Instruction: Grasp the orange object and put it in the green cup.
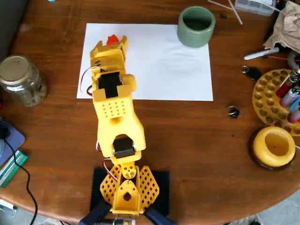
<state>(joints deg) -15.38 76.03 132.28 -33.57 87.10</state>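
On white paper (164,61), hand (112,43) covers most of orange object (111,39).

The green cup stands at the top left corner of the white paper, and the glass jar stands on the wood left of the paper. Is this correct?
Not quite. In the overhead view the green cup stands at the top right corner of the white paper, not the top left. The glass jar does stand on the wood left of the paper.
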